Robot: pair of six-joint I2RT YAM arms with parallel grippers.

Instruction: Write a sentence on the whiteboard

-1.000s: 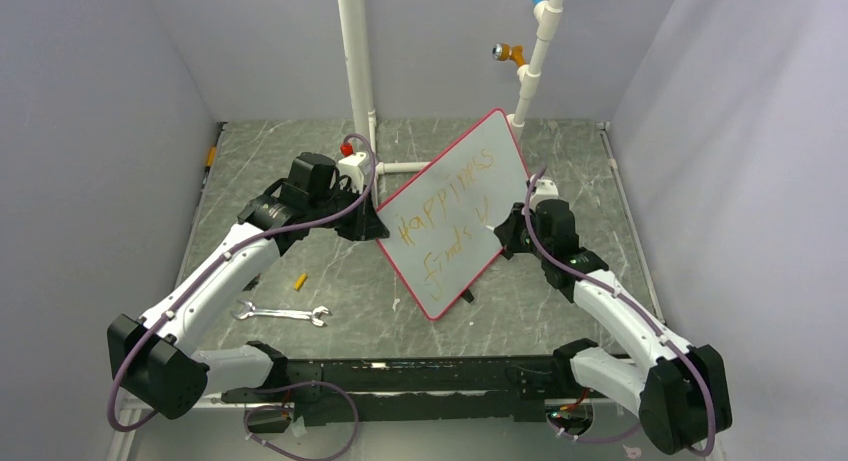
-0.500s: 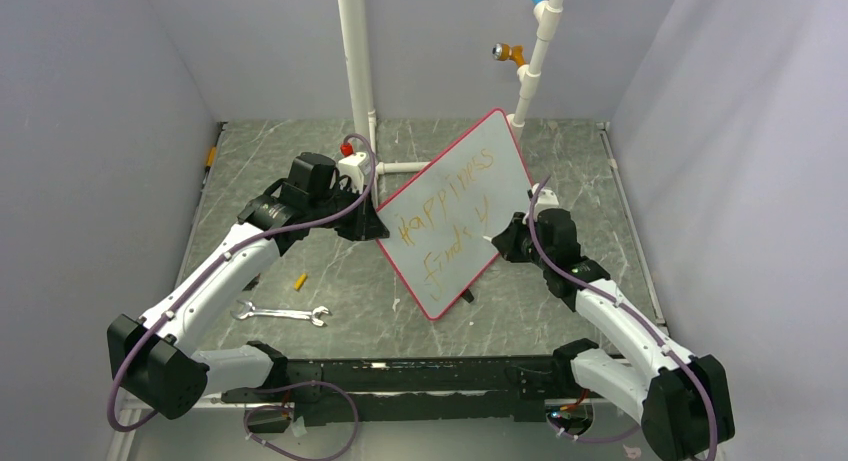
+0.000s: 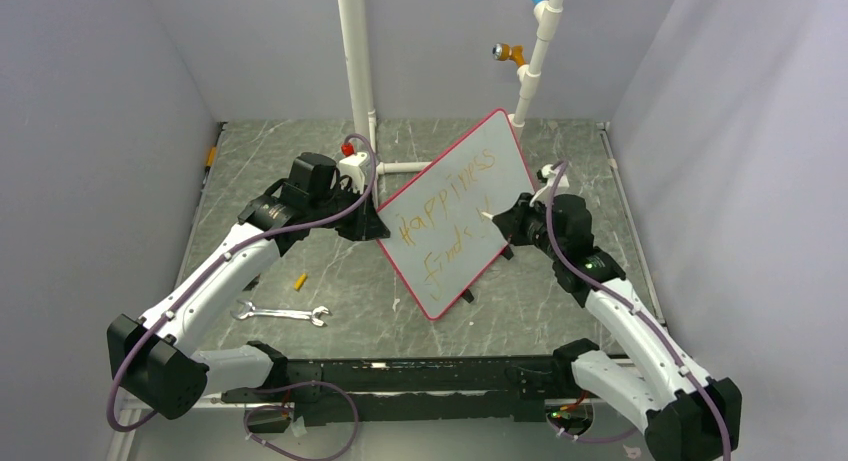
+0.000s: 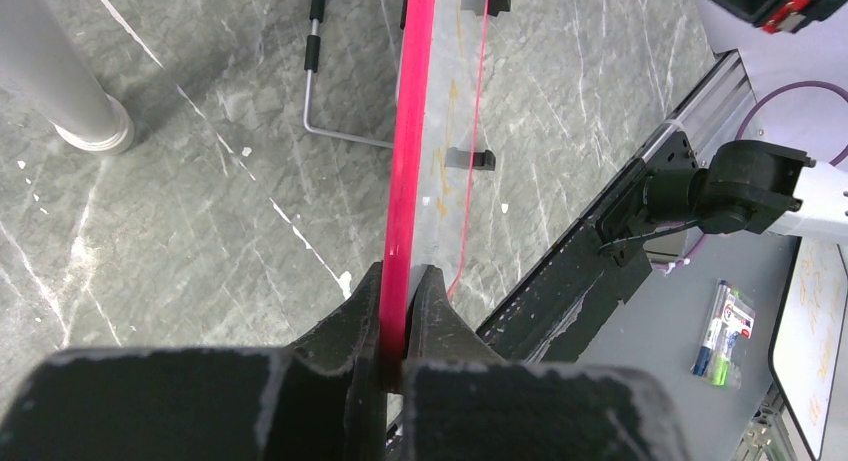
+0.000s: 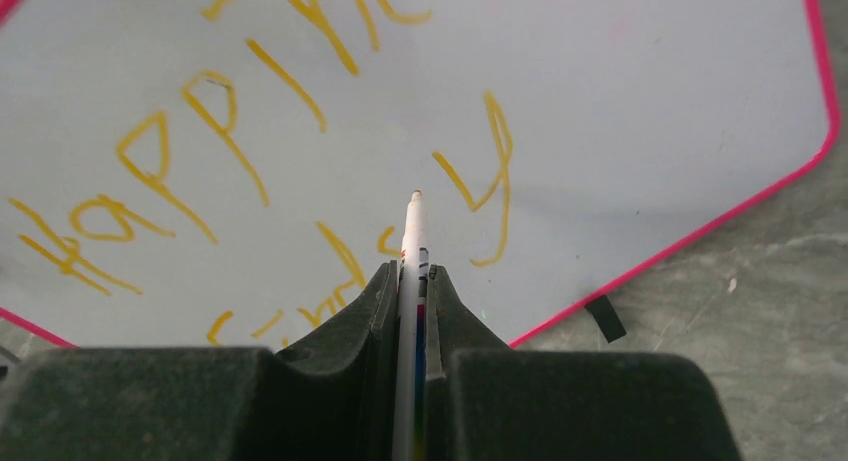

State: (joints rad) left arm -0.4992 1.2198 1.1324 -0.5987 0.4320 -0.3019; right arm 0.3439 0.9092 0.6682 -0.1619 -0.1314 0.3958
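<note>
Your left gripper (image 4: pixel 398 299) is clamped on the whiteboard's (image 3: pixel 455 213) red edge, holding it tilted mid-table. Your right gripper (image 5: pixel 410 281) pinches one marker (image 5: pixel 412 231), tip beside the sentence's (image 3: pixel 450 216) "y". Nearby you have one wrench (image 3: pixel 281 313), one small yellow piece (image 3: pixel 299 281) and two white pipes (image 3: pixel 357 71) behind the board.

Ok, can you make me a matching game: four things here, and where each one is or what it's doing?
1 left gripper
2 right gripper
3 wrench
4 sentence

A lies flat on the table
B shut on the whiteboard, on its red edge
C orange-yellow handwriting
D grips a white marker

Pairs: 1-B, 2-D, 3-A, 4-C
</note>
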